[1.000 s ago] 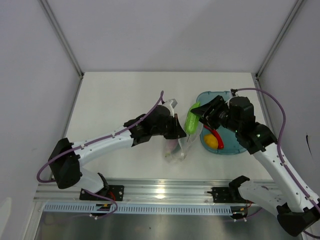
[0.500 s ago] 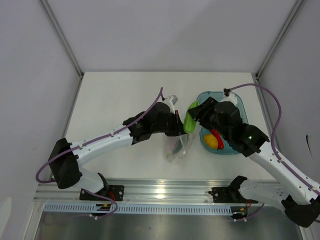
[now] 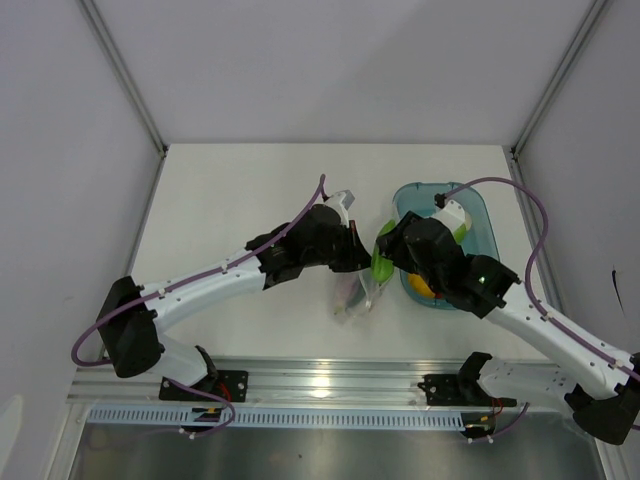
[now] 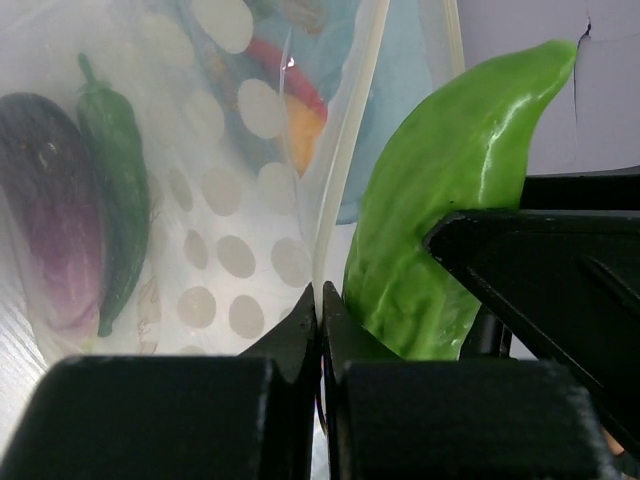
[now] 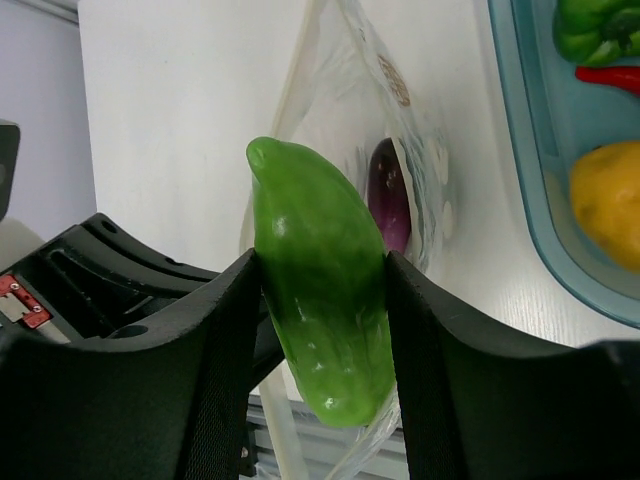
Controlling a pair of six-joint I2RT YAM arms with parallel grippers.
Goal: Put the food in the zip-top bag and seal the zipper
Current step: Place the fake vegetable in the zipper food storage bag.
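Observation:
My left gripper [image 4: 320, 300] is shut on the upper edge of the clear zip-top bag [image 3: 352, 296], pinching it by the zipper strip [image 4: 342, 150] and holding the mouth up. Inside the bag lie a purple eggplant [image 4: 45, 210] and a dark green chili [image 4: 115, 200]. My right gripper [image 5: 322, 262] is shut on the green cucumber [image 5: 320, 300], which hangs tilted just above the bag's mouth [image 5: 370, 140], beside the left fingers. The cucumber [image 3: 381, 262] touches or nearly touches the bag's rim.
The teal tray [image 3: 478, 212] sits at right, holding a yellow fruit [image 5: 610, 200], a red chili [image 5: 610, 75] and a green pepper [image 5: 598, 30]. The table's front rail runs close below the bag. The two arms' wrists crowd together over the bag.
The right arm has carried the cucumber straight down to the bag's mouth. The left gripper has kept its hold on the bag's edge.

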